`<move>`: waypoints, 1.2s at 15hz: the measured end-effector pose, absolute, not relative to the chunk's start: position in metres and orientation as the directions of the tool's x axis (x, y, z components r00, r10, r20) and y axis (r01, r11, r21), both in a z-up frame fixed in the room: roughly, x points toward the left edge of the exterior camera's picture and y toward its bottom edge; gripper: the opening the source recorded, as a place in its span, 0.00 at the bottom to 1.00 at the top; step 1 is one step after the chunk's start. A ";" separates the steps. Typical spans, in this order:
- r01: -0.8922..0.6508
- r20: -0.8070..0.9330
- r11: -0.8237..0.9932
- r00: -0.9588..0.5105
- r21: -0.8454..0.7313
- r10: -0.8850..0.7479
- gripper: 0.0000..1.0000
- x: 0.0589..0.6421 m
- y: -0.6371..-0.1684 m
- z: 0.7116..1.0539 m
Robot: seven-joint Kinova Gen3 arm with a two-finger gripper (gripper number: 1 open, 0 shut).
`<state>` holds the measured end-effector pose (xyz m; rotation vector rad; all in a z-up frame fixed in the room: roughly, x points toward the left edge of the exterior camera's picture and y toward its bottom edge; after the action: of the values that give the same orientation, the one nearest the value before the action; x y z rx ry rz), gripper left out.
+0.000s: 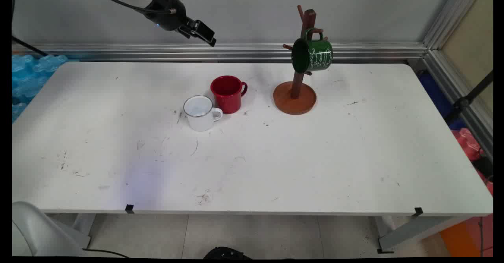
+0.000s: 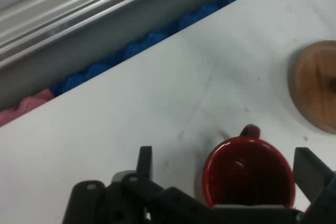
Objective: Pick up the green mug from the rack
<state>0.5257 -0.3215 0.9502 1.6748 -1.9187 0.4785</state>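
Claw: the black two-finger claw (image 1: pixel 204 34) hangs high over the counter's far side, up near the wall, gripping nothing. In the hand view its fingers (image 2: pixel 310 169) stand spread wide, with the red mug showing between them far below.
Red mug: a glossy red enamel mug (image 1: pixel 228 93) stands upright on the white counter (image 1: pixel 252 160), its handle turned toward the wooden stand. It is the thing nearest under the claw, though well apart from it.
White mug: a white enamel mug with a dark rim (image 1: pixel 201 113) stands upright just beside the red one, on its near left; they look to be touching or nearly so, but I cannot tell which.
Stand: a brown wooden mug tree with a round base (image 1: pixel 295 97) stands to the right of the red mug, clear of it.
Green mug: a dark green enamel mug with white lettering (image 1: pixel 312 55) hangs by its handle from an upper peg of the tree, mouth facing left.
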 end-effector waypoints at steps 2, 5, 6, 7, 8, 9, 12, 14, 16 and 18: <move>-0.979 0.615 0.183 -0.093 0.086 -0.783 1.00 0.522 -0.323 0.951; -0.962 0.635 0.256 -0.138 0.097 -0.760 1.00 0.511 -0.324 0.957; -0.954 0.642 0.280 -0.151 0.104 -0.751 1.00 0.507 -0.325 0.959; -0.949 0.647 0.296 -0.158 0.109 -0.746 1.00 0.504 -0.325 0.960; -0.940 0.655 0.321 -0.169 0.117 -0.736 1.00 0.498 -0.326 0.963; -0.929 0.662 0.347 -0.180 0.130 -0.728 1.00 0.492 -0.326 0.965; -0.900 0.676 0.403 -0.194 0.166 -0.711 1.00 0.477 -0.326 0.968; -0.880 0.683 0.434 -0.197 0.192 -0.703 1.00 0.467 -0.326 0.969; -0.858 0.692 0.464 -0.197 0.222 -0.695 1.00 0.455 -0.327 0.969; -0.843 0.699 0.480 -0.192 0.243 -0.689 1.00 0.446 -0.328 0.968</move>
<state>0.4462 -0.3277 0.9681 1.2703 -1.9438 0.2484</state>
